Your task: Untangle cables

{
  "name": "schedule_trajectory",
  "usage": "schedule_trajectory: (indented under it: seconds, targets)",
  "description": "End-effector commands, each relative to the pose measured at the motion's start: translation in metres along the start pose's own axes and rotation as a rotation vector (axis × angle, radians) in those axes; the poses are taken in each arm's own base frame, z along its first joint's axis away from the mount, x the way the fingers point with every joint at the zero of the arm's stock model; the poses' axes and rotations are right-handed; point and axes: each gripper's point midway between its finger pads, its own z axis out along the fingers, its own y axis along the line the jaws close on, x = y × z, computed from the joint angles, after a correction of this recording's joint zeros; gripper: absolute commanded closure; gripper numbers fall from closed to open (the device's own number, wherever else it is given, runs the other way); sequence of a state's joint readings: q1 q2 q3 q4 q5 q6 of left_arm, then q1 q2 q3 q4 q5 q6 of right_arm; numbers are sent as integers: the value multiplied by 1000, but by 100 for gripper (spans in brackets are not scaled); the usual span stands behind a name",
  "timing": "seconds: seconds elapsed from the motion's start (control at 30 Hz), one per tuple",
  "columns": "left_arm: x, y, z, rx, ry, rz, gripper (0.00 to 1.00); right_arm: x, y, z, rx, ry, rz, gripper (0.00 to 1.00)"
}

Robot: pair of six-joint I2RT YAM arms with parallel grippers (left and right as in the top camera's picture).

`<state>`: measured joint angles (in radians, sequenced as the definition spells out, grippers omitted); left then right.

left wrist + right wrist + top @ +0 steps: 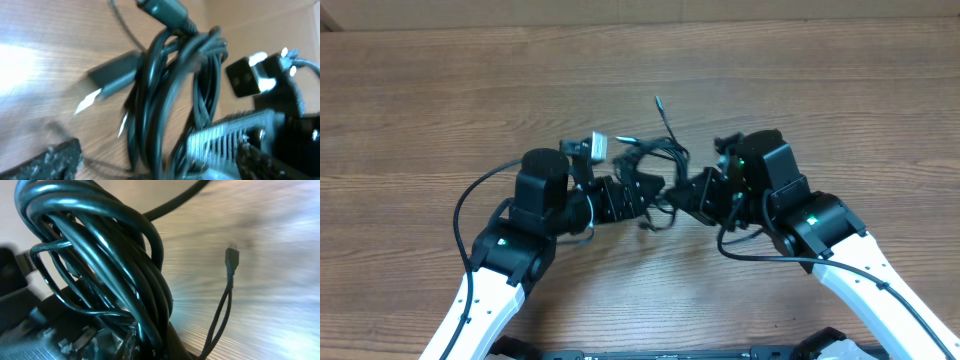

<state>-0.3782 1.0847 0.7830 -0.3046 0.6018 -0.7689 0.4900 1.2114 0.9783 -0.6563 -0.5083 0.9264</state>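
the cables (655, 165) hang bunched as one tangled coil above the middle of the bench (820, 80), between the two arms. seen from overhead, the bundle is stretched roughly left to right between the pincers. one thin loose end (660, 108) sticks out of it and points toward the far edge.

the right pincer (685, 195) is closed tight on the coil. in the right wrist view the glossy black loops (100, 255) rise out of its grip and arch over to the left. beside them a small plug (231, 257) on a doubled thin cord hangs in the air from the coil.

the left pincer (642, 192) has its jaws spread wide. in its own blurred view one rough dark finger (52, 157) shows at the lower left. the strands (165, 100) run as long upright loops to its right. whether that finger touches the strands i cannot tell. a flat black plug (115, 75) with a silvery-white tip (90, 100) juts from the bundle. its long axis is slanted, with the tip aimed down and left onto the wood.
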Motion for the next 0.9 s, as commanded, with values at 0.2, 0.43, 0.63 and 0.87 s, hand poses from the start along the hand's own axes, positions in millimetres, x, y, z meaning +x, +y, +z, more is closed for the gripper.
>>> schedule_trajectory:
  seconds: [0.2,0.43,0.63,0.87]
  targets:
    - [17,-45,-21,181,57,439,1,4,-45,-10,167,20,-77,96]
    - [0,-14,-31,-57,-45,584,0,13,-49,-10,172,68,-112,96]
    - [14,22,-23,-172,59,482,51,18,-44,-10,143,93,-111,96]
    - [18,25,-5,-127,118,419,48,18,-44,-10,141,97,-109,96]
